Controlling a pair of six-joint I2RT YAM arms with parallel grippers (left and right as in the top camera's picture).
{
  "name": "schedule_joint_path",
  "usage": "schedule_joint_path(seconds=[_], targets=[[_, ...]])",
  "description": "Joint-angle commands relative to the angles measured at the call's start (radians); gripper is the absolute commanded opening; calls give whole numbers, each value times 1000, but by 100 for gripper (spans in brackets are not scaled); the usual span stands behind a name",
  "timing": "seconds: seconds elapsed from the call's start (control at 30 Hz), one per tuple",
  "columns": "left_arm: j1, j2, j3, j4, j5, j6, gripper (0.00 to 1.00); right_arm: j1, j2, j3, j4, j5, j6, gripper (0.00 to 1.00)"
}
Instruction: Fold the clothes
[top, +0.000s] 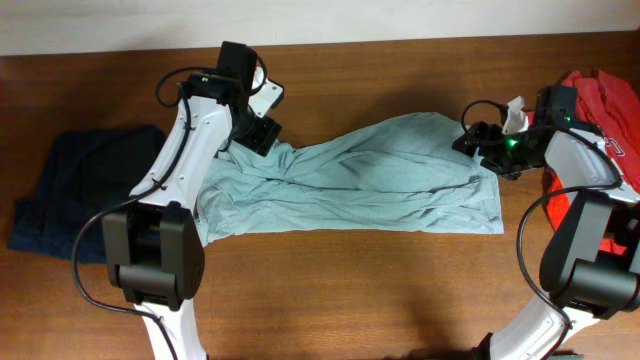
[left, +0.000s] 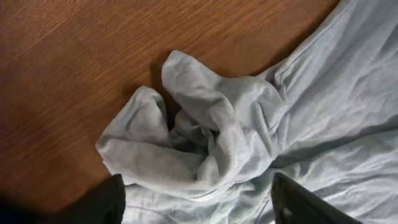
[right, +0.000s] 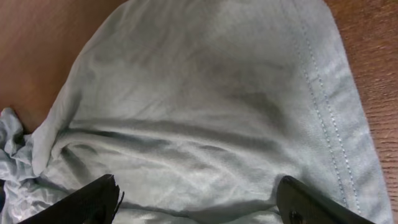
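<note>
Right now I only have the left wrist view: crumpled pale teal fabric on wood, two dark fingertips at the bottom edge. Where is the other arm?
Observer: The right gripper is at the opposite end of the teal T-shirt, over its stitched hem, fingers apart.
Operator: Is the shirt flat beyond my crumpled bit?
Observer: Mostly. It is spread lengthwise across the table, wrinkled, and only the end under the left gripper is bunched up.
Operator: Anything else lying nearby?
Observer: A dark navy garment lies at the table's left end, and a red garment sits behind the right arm.
</note>
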Motion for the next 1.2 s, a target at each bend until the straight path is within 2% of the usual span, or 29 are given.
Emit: schedule_joint_path(seconds=[0.0,0.1,0.13,0.17,0.27,0.3,0.4,0.5,0.57,0.63,0.67,0.8,0.83,0.87,0.93,1.0,1.03,1.1,1.17], targets=[[1,73,-9,0,18,42,65,-4,2,10,-1,-14,-3,86],[1,109,-9,9,14,43,50,-4,2,10,-1,-14,-3,86],[1,109,-9,17,11,42,36,-5,2,10,-1,-13,-3,86],[1,108,-7,20,2,42,30,-5,2,10,-1,-13,-3,86],[0,106,15,0,-39,40,4,-4,2,10,-2,-13,-3,86],[0,101,30,-35,-47,26,0,-5,2,10,-4,-13,-3,86],[1,82,79,-155,-47,-30,1,-5,2,10,-5,-13,-3,86],[0,58,116,-311,-45,-146,0,-5,2,10,-5,-13,-3,86],[1,57,116,-392,-43,-209,3,-4,2,10,-4,-13,-3,86],[1,58,104,-444,-30,-233,11,-5,2,10,-4,-13,-3,86],[1,58,95,-460,-18,-234,16,-5,2,10,-4,-13,-3,86],[1,60,93,-487,16,-259,22,-4,2,10,-4,-13,-3,86],[1,60,93,-487,14,-258,26,-5,2,10,-4,-13,-3,86],[1,60,93,-455,14,-256,34,-5,2,10,-3,-13,-3,86],[2,60,92,-323,12,-214,58,-4,2,10,0,-13,-3,86],[2,60,84,-197,11,-184,73,-4,2,10,0,-13,-3,86],[2,60,77,-138,11,-179,78,-4,2,10,-1,-13,-3,86],[2,71,68,-35,11,-169,79,-4,2,10,-2,-13,-3,87],[2,97,68,-5,11,-131,79,-4,2,10,-2,-13,-3,86]])
